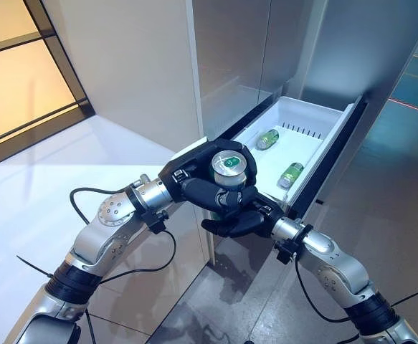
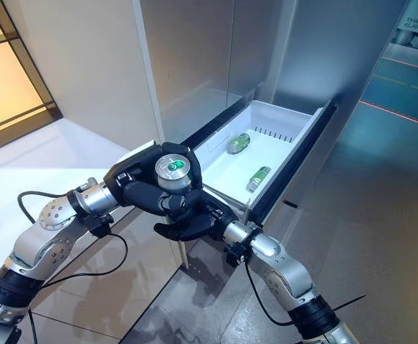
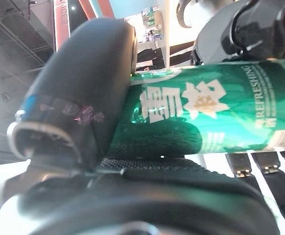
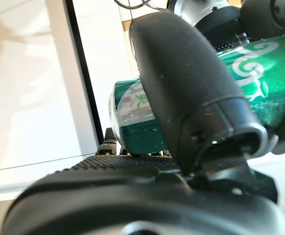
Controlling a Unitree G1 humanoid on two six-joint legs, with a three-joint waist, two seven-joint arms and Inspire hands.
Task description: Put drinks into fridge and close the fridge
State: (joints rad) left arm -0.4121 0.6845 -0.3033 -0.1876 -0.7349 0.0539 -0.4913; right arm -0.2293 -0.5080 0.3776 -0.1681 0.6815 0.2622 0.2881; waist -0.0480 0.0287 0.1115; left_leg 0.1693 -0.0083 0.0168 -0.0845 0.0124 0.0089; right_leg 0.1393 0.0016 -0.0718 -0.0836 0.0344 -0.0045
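Observation:
A green can [image 1: 229, 166] with a silver top stands upright between both hands, just outside the near left corner of the fridge's open white drawer [image 1: 323, 140]. My left hand [image 1: 194, 180] wraps round the can from the left; its thumb [image 3: 83, 98] presses on the can's side [image 3: 220, 112]. My right hand [image 1: 239, 218] sits open round the can lower down from the right, with its thumb [image 4: 191, 83] across the can [image 4: 137, 127]. Green cans [image 1: 267, 139] lie on their sides inside the drawer.
The steel fridge front [image 1: 230, 57] rises behind the drawer. A white cabinet side [image 1: 122, 72] stands to the left with a white surface [image 1: 44, 186] below it. Grey floor tiles [image 1: 381, 208] lie right of the drawer.

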